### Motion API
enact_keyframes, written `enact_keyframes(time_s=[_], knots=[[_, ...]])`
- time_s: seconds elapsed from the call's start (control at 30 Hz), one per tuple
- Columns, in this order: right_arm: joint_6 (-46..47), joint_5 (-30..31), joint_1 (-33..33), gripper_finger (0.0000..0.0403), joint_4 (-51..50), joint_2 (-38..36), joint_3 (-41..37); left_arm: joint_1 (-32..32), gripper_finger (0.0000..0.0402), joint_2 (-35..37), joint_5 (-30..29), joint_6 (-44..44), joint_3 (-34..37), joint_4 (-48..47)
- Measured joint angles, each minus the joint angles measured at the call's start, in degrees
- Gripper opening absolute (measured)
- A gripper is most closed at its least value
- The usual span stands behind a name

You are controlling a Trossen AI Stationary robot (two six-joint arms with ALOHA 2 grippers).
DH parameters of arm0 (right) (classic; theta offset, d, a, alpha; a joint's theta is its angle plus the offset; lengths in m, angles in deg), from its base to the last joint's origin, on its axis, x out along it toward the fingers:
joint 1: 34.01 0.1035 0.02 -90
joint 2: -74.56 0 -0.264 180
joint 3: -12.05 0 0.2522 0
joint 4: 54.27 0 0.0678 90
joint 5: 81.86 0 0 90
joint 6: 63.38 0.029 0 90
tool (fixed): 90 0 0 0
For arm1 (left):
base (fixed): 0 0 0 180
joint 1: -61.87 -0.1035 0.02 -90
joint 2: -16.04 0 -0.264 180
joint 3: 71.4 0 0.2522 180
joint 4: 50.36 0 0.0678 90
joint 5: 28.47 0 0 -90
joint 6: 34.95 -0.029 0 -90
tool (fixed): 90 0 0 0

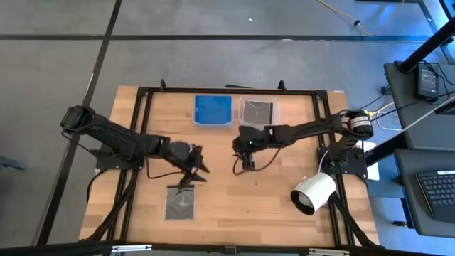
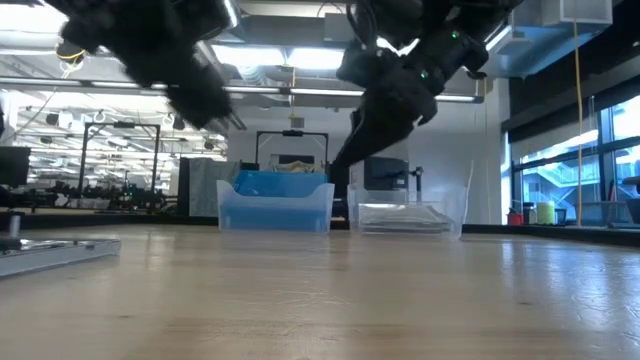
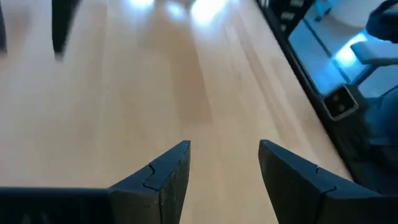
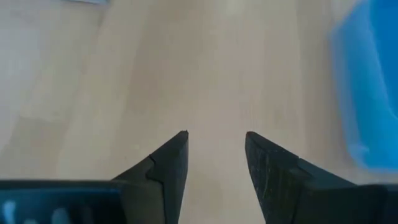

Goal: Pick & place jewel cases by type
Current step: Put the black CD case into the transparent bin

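Both grippers empty above the light wooden table [image 1: 227, 192]; one dark grey jewel case [image 1: 182, 203] lies loose.

No readable writing or labels. The left gripper [image 3: 222, 155] and right gripper [image 4: 216, 144] each hold their fingers parted on nothing. The clear rectangular tub [image 1: 213, 110] holds translucent blue jewel cases; their count is hidden. The neighbouring clear tub [image 1: 259, 110] holds a dark case. The loose case lies near the front edge, beneath the left gripper. A white cylinder [image 1: 313, 193] lies at the right.

Smooth pale wood table [image 1: 234, 192]
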Motion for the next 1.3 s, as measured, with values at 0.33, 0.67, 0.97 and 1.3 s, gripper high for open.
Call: enact_keyframes(time_s=[0.33, 0.67, 0.97, 1.3], knots=[[0.0, 0.1, 2.7, 0.0163, 4.3, 0.2, 0.0, 17.9, 0.0188, 0.0, -13.9, 29.6, -2.9, -16.0], [4.1, 5.6, 2.7, 0.0163, 5.1, 0.2, 0.0, 32.9, 0.0188, -3.4, -24.6, 51.7, -8.8, -32.2], [5.2, 6.2, 2.7, 0.0163, 5.4, 0.2, 0.0, 33.6, 0.0185, -11.9, -20.2, 54.4, -10.8, -38.7], [5.1, 6.2, 2.7, 0.0163, 5.5, 0.2, 0.0, 30.1, 0.0185, -14.0, -21.3, 47.8, -10.8, -40.0]])
